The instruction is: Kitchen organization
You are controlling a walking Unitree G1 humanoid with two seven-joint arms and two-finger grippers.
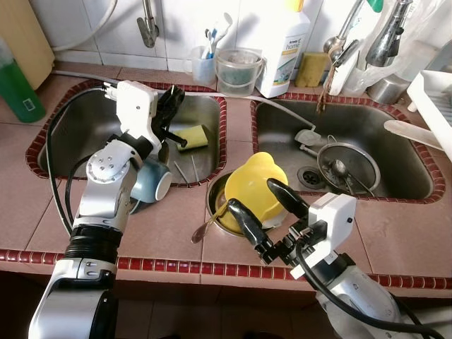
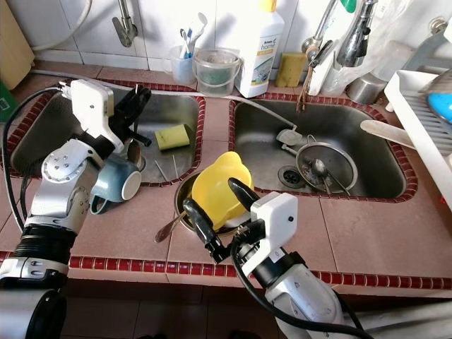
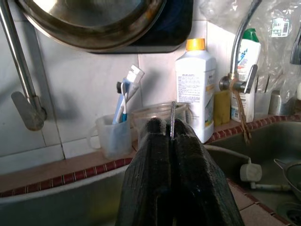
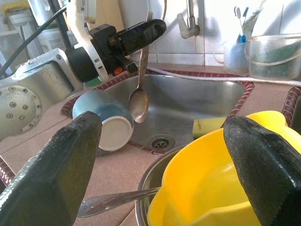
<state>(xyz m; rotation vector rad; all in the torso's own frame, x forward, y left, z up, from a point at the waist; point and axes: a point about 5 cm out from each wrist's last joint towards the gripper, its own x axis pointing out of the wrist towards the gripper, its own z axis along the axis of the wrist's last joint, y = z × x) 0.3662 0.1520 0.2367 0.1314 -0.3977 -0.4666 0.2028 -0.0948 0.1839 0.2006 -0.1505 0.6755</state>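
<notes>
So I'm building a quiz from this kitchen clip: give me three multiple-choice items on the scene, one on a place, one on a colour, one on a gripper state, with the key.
1. Where does the yellow sponge lie?
A. in the left sink basin
B. on the counter by the bowl
C. in the dish rack

2. What colour is the jug sitting in the metal bowl?
A. blue
B. yellow
C. white

3. What is the left gripper doing?
A. open over the mug
B. shut on nothing
C. shut on a spoon

Key: 1 A, the sponge rests on the floor of the left sink basin. 2 B, the jug is bright yellow between the open fingers of the right gripper. 3 C, the right wrist view shows the spoon hanging bowl-down from the closed fingers, over the basin beside the blue mug.
</notes>
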